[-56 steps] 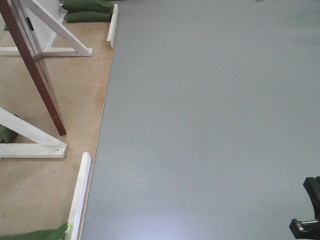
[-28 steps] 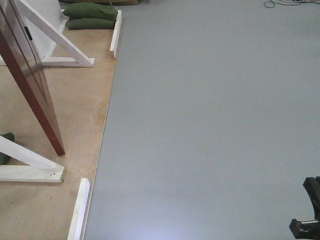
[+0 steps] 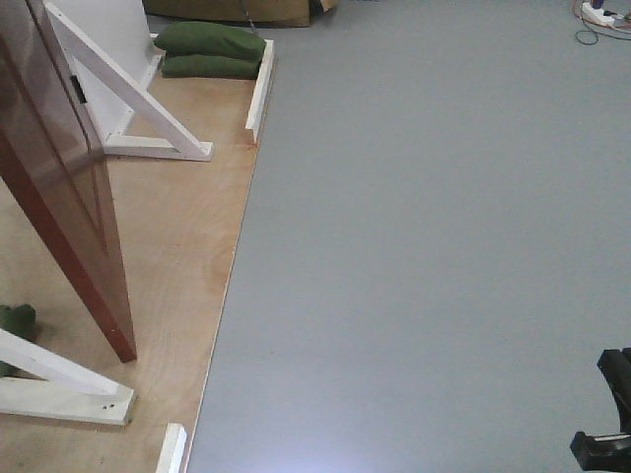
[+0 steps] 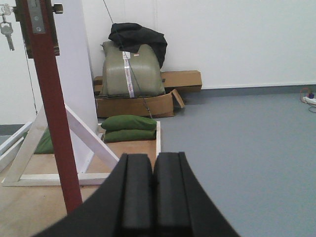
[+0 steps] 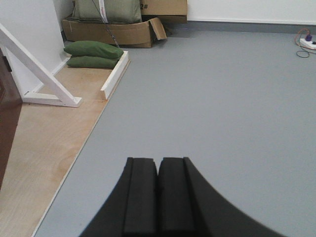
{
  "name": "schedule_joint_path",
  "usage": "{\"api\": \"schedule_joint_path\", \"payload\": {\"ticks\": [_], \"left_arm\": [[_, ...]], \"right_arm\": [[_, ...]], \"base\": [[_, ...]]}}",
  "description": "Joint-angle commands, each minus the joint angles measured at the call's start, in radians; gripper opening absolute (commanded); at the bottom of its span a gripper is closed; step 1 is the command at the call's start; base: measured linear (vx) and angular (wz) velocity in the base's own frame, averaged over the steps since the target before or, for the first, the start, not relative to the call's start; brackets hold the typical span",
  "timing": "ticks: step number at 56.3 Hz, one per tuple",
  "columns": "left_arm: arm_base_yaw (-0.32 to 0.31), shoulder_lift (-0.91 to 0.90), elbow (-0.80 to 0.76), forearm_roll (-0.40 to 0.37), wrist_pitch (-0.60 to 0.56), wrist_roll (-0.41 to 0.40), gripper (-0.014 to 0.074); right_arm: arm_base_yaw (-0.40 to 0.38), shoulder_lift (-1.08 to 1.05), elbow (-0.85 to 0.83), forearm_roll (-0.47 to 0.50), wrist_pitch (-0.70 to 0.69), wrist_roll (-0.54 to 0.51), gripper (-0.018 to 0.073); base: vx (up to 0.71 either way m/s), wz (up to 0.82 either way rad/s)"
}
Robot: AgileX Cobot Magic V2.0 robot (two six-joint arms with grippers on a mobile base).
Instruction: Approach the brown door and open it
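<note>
At the left of the front view, the door (image 3: 59, 177) was seen upright. Through the left wrist, it was found left of the left gripper (image 4: 152, 197), pressed together and judged nearer. Through the right wrist, the right gripper (image 5: 158, 197) was likewise seen pressed together.

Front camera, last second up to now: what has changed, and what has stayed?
The base appears to have rolled nearer the brown door: it looks larger and its bottom corner sits lower in the picture. The green sandbags slid right and down; a cardboard box and floor cable came into view. The black robot part kept its place. The left tool and right tool are shut, empty.
</note>
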Motion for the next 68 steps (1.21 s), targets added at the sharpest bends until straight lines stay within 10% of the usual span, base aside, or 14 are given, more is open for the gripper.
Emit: {"api": "schedule_joint_path", "payload": {"ticks": [1, 68], "left_arm": [[-0.002, -0.014, -0.017, -0.003, -0.077, -0.009, -0.0003], [-0.002, -0.014, -0.017, -0.003, -0.077, -0.009, -0.0003]], "right_arm": [[-0.002, -0.006, 0.003, -0.007, -0.078, -0.009, 0.0000], [-0.002, -0.006, 0.003, -0.007, -0.080, -0.009, 0.0000]], "base": [[0.42, 0.11], [0.38, -0.02]]}}
